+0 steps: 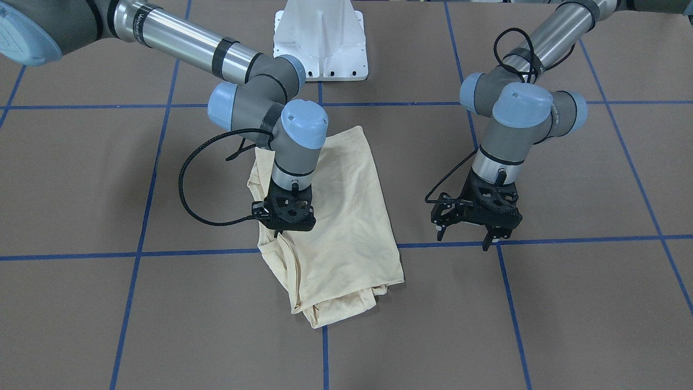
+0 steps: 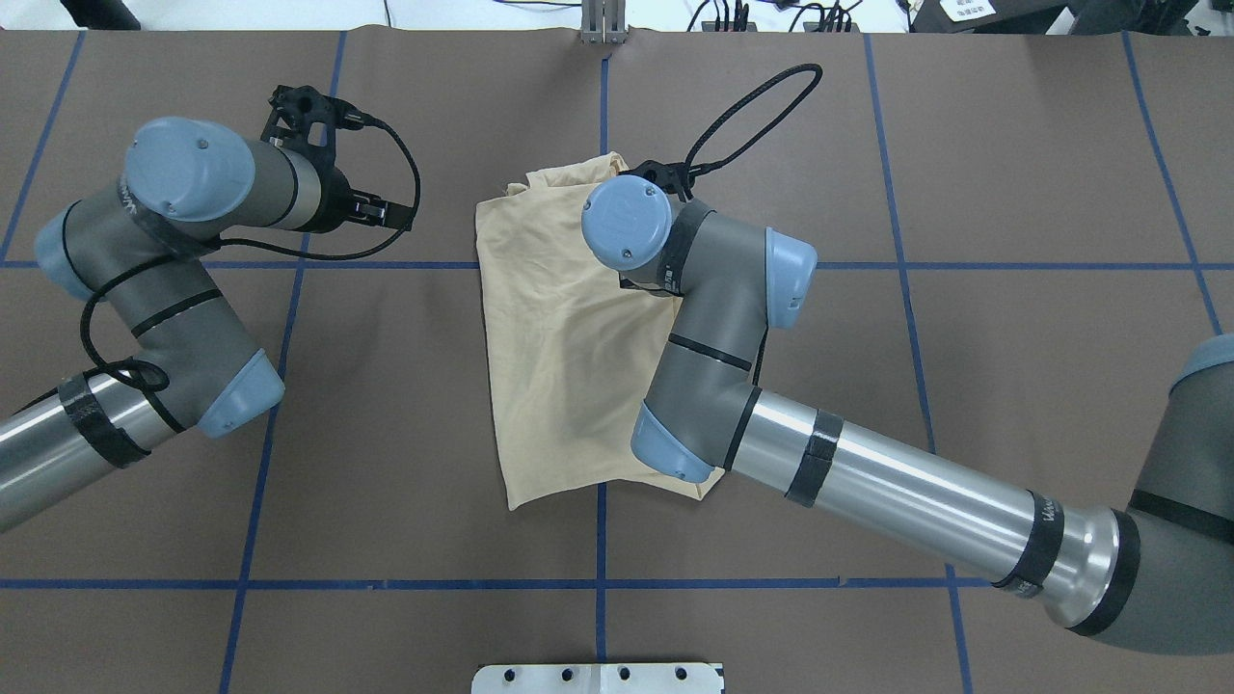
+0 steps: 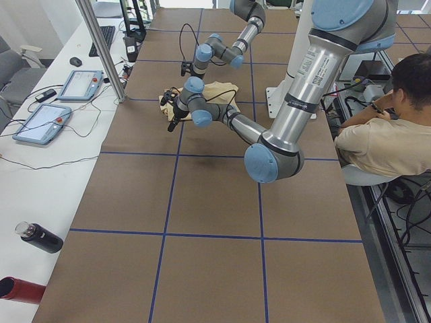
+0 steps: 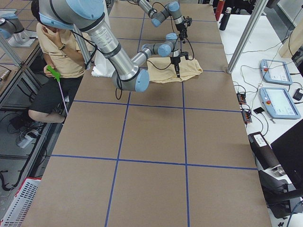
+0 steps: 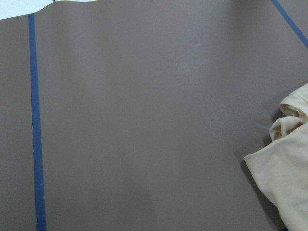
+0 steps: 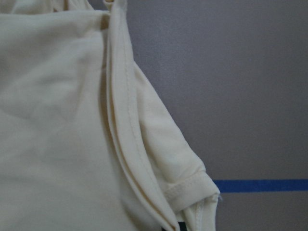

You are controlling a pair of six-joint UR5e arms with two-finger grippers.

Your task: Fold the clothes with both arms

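Exterior front-facing: T-shirt (image 1: 346, 216) folded, centre of table (image 1: 568, 325). Right gripper (image 1: 280, 232) down at its layered hem edge; closed. Left gripper (image 1: 464, 238) fingers spread, empty, over bare table well apart. Judgement: pinch all layers before lifting, else fold slips.

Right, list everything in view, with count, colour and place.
T-shirt: one, cream-yellow, partly folded, mid-table.
table: one, brown cover, blue tape grid.
pedestal base: one, white, at the table's robot-side edge.
pendants: two, grey-blue, on the white side bench.
bottles: two, black bottle and red bottle, on that bench.
person: one, beige top, seated behind the robot.
arms: two, grey with light blue caps; right arm over the T-shirt, left arm over bare table.
left gripper: black, open, above bare table.
right gripper: black, down at the T-shirt's edge; shut.
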